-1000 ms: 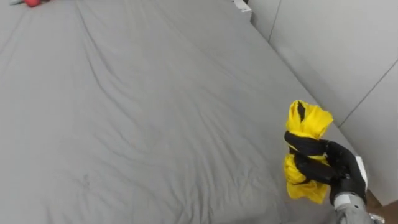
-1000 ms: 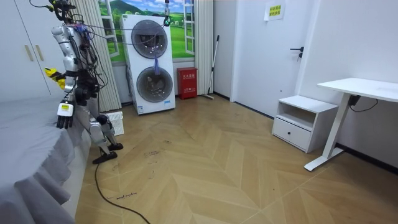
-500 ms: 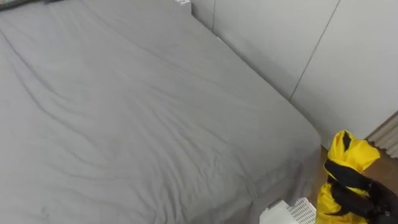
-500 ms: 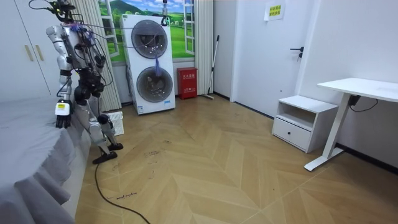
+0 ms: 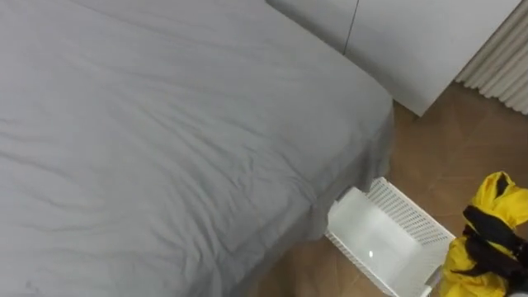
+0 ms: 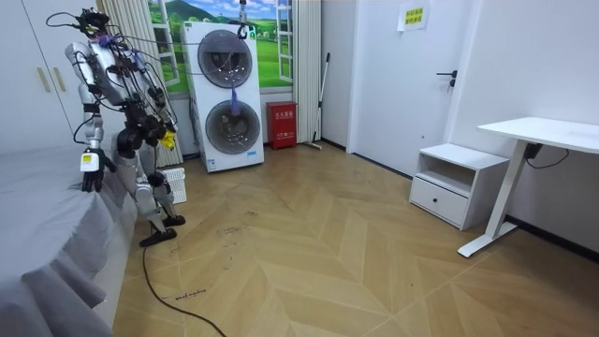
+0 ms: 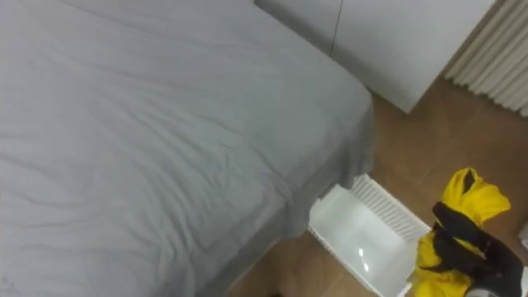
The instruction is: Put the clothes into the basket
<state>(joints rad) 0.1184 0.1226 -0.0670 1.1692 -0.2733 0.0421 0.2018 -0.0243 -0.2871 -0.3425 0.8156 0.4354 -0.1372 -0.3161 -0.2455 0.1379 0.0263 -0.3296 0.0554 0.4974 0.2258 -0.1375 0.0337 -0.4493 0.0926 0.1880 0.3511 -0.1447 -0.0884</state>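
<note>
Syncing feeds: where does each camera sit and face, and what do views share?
Left eye view: on the robot's head, looking down at the bed and basket; right robot hand grips the yellow garment.
Right eye view: same head, same scene and hand.
Room view: across the room, facing the whole robot beside the bed; left robot hand hangs.
All share bed and garment.

No readable text, yellow wall sign (image 6: 412,16) too small to make out
</note>
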